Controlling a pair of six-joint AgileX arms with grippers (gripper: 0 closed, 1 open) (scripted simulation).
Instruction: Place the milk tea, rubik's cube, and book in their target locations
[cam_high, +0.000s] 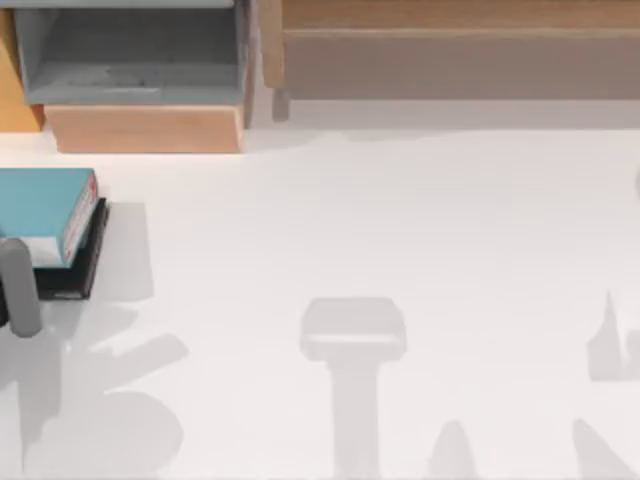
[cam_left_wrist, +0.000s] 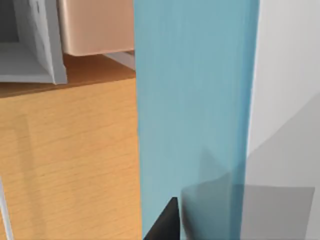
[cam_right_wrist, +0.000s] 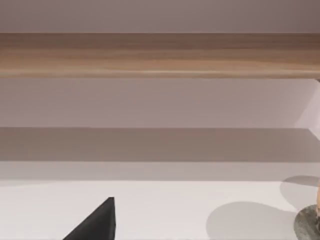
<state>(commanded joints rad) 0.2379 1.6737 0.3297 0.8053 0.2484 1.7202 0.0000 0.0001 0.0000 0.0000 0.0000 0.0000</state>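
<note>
While the book (cam_high: 45, 205) is by a black slab (cam_high: 85, 255) at the tabletop's (cam_high: 350, 220) left edge, just in front of the wooden cabinet (cam_high: 145, 125), left tool (cam_high: 20, 290) is right at it; grip state cannot be told. Advice: check the grip, then probably keep it level.

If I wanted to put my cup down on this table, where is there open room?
Most of the white table lies bare: the wide stretch from the teal book rightward, bordered at the back by the wooden shelf and the grey drawer box. It is crowded at the left edge, where the book is by a black slab with a grey arm part beside it.
</note>
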